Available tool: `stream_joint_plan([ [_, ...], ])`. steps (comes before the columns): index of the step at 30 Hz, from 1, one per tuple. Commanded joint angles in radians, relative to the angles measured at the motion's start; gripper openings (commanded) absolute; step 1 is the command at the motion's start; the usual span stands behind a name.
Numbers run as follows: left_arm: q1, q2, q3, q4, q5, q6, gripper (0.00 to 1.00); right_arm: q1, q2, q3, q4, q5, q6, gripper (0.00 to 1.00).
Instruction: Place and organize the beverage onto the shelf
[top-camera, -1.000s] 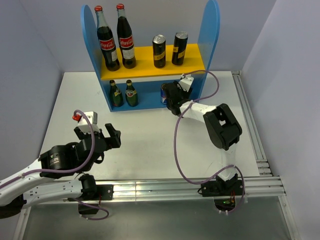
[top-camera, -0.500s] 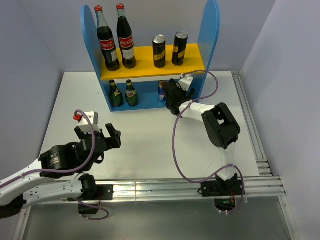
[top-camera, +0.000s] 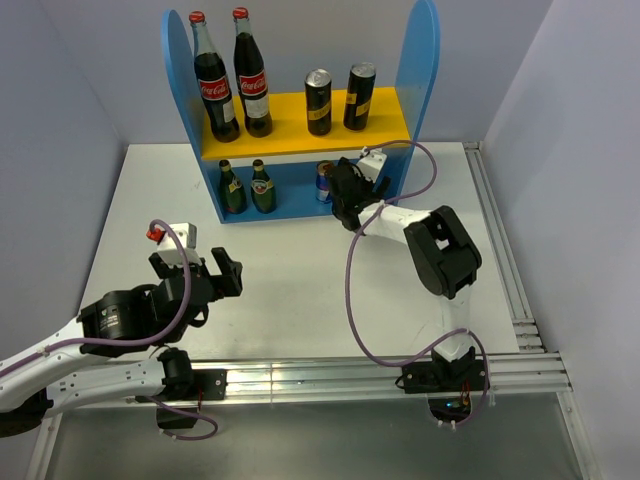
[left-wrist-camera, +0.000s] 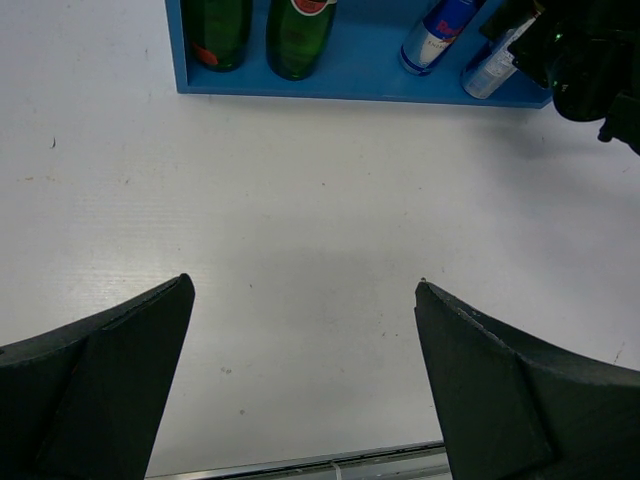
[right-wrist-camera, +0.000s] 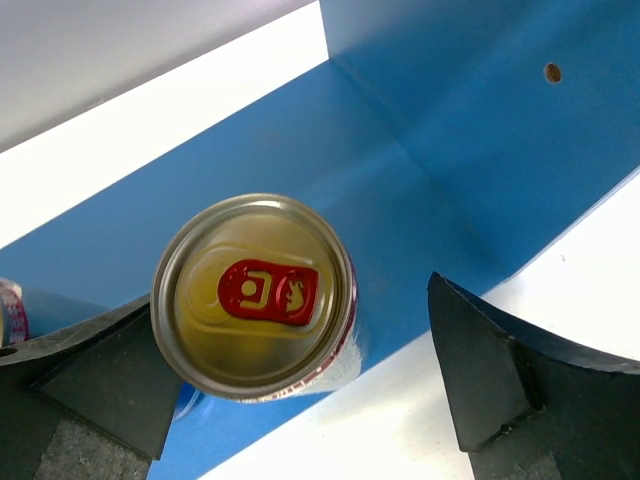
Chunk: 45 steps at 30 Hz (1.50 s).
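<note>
The right tool (top-camera: 345, 193) reaches into the right end of the lower tier of the blue two-tier shelf with rounded side panels and a yellow upper board (top-camera: 420, 70). In the right wrist view its jaws stand wide apart on either side of a slim small can with a silver top and a red pull tab (right-wrist-camera: 253, 295), which stands upright on the blue lower board. The can sits close against the finger at the left of that view (right-wrist-camera: 80, 385) and there is a clear gap to the other finger (right-wrist-camera: 500, 375), so this tool is spread and clamps nothing. A second slim blue-and-silver can (top-camera: 323, 181) stands just left of the first on the same board; only its edge shows at the far left of the right wrist view.

Further left on the lower tier, two short green glass bottles (top-camera: 232, 187) stand side by side. On the yellow board two tall dark cans (top-camera: 318, 102) stand at the right, and two tall red-capped cola bottles (top-camera: 214, 85) stand at the left.

The left tool (top-camera: 222, 272) hovers above the white surface (top-camera: 290, 260), well apart from the shelf and facing it. Its fingers (left-wrist-camera: 100, 380) are spread wide with only bare surface between them, and it holds nothing
</note>
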Motion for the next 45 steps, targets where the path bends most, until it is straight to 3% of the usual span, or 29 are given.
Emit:
stream_joint_plan([
  [1,-0.003,0.003,-0.005,0.021,0.0,0.012,0.99,-0.007,-0.101,0.006,0.083,-0.014,-0.048,1.0],
  [22,-0.003,0.012,-0.003,0.014,-0.008,0.002,0.99,0.026,-0.299,-0.129,0.011,-0.108,-0.045,1.0],
  [30,-0.003,0.017,-0.003,0.01,-0.011,0.0,0.99,0.087,-0.463,-0.215,-0.054,-0.093,-0.003,1.0],
  [37,-0.003,0.02,0.0,0.007,-0.014,-0.003,0.99,0.281,-0.68,-0.255,-0.323,-0.039,0.044,1.0],
  [45,-0.003,0.026,0.018,0.026,-0.003,0.023,0.99,0.571,-1.13,-0.284,-0.736,-0.046,0.167,1.0],
])
